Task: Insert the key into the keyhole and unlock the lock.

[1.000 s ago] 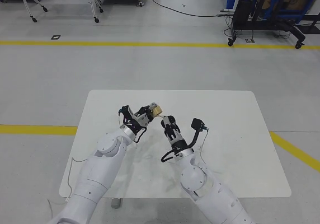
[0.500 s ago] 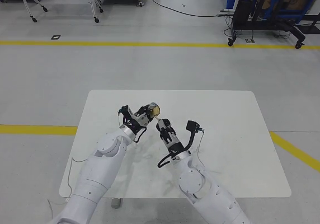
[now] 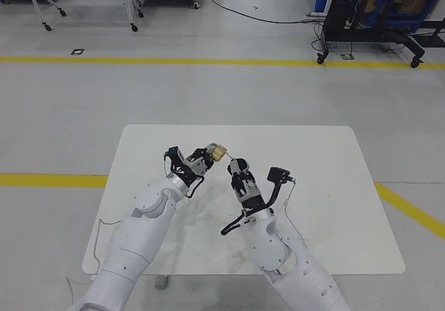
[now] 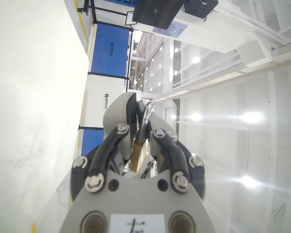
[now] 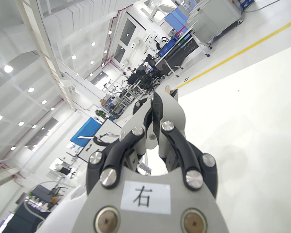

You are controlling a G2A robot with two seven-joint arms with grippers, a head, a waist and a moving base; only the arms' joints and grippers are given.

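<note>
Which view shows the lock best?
The left wrist view: the lock is close, brass body and shackle clear, held in the left tool. The top view shows it small. The right wrist view has a tan bit, perhaps the lock.

I count one lock [image 3: 218, 152]; it is a brass padlock with one silver shackle [image 4: 145, 120]. There are two claws, the left claw [image 3: 207, 158] and the right claw [image 3: 235, 165]. Each sits at the end of its own arm, so the arms are also two. There is one white surface [image 3: 324, 155] under all of them.
</note>
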